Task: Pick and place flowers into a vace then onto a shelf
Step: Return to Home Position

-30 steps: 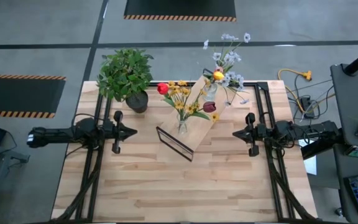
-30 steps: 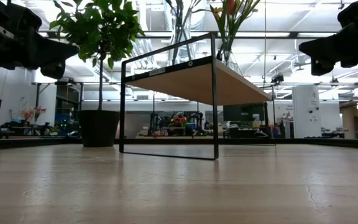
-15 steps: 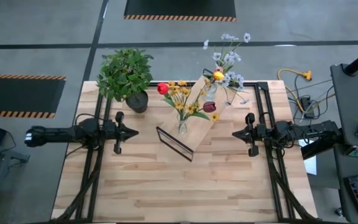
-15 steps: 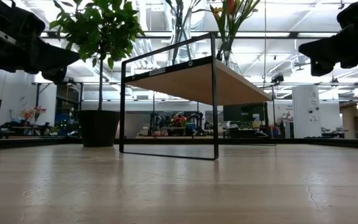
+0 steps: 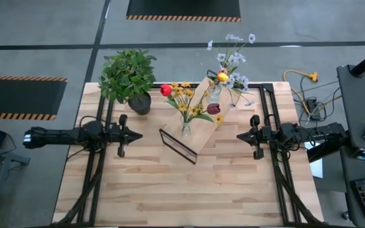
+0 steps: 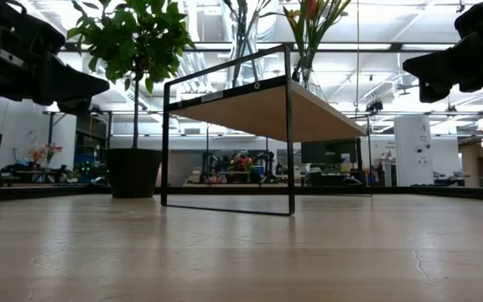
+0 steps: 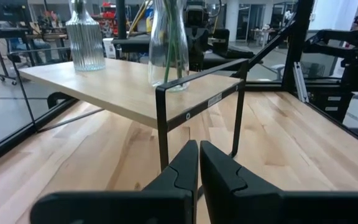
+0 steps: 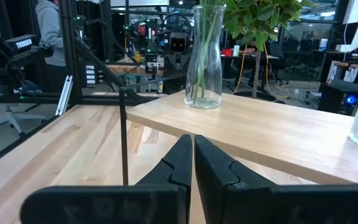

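Both arms are held raised over the table [image 5: 189, 190] from its sides. The left gripper [image 5: 134, 134] and right gripper [image 5: 240, 135] point inward, fingers pressed together and gripping nothing. Between them stands the shelf [image 5: 199, 126], carrying a smooth vase [image 5: 186, 129] and a ribbed vase [image 5: 215, 94] that hold the flowers [image 5: 185, 101]. Beyond, a potted plant [image 5: 128, 76] sits at the far-left corner.

The planked table [image 5: 170, 183] carried two things directly: the black-framed shelf [image 5: 199, 139], set at a slant near the back middle, and a potted plant [image 5: 130, 79] by the back left corner. On the shelf board stood a smooth glass vase [image 5: 186, 129] and a ribbed glass vase [image 5: 214, 95], upright and apart.
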You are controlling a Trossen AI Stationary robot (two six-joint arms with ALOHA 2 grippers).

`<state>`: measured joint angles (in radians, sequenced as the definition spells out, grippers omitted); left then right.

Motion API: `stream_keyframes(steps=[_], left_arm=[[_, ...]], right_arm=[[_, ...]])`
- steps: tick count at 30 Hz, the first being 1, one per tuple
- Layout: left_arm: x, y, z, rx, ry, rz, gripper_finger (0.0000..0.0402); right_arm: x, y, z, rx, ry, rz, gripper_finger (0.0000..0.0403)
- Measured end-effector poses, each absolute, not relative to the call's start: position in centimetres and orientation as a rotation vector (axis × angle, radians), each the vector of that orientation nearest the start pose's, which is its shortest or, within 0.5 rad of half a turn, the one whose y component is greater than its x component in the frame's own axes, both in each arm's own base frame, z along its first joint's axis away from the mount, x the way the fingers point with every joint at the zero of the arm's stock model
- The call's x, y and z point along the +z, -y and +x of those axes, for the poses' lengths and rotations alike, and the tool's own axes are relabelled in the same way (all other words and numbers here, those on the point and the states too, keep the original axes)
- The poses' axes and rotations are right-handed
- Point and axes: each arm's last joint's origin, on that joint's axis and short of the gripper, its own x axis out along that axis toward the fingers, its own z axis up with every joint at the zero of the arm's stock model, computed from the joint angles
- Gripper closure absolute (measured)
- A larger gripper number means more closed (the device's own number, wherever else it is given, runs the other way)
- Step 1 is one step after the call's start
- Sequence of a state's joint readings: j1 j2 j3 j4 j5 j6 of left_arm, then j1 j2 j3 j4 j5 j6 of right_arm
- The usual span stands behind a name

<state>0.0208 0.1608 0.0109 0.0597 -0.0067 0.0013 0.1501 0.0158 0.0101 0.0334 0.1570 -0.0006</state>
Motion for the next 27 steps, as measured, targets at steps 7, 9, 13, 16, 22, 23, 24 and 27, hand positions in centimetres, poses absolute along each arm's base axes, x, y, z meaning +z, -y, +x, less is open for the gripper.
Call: stream_keyframes(steps=[7,9,13,16,22,23,24,27], left_arm=[[15.83,-0.24,10.78,0.027,-0.107,0.001,0.0402],[15.81,-0.24,10.8,0.027,-0.11,0.001,0.0402],[15.78,-0.24,10.81,0.027,-0.113,0.001,0.0402],[15.78,-0.25,10.82,0.028,-0.113,0.001,0.0402],[15.78,-0.24,10.81,0.027,-0.113,0.001,0.0402],[15.78,-0.25,10.81,0.028,-0.113,0.001,0.0402],[15.78,-0.25,10.81,0.027,-0.113,0.001,0.0402],[15.78,-0.25,10.81,0.028,-0.113,0.001,0.0402]], right_arm=[[16.89,-1.01,9.73,-0.007,0.027,0.004,0.0394],[16.89,-1.01,9.73,-0.007,0.027,0.004,0.0394],[16.89,-1.01,9.73,-0.007,0.027,0.004,0.0394],[16.9,-1.01,9.72,-0.007,0.027,0.004,0.0394],[16.9,-1.01,9.72,-0.007,0.028,0.004,0.0394],[16.89,-1.01,9.73,-0.007,0.027,0.004,0.0394],[16.9,-1.01,9.72,-0.007,0.028,0.004,0.0394],[16.89,-1.01,9.73,-0.007,0.027,0.004,0.0394]])
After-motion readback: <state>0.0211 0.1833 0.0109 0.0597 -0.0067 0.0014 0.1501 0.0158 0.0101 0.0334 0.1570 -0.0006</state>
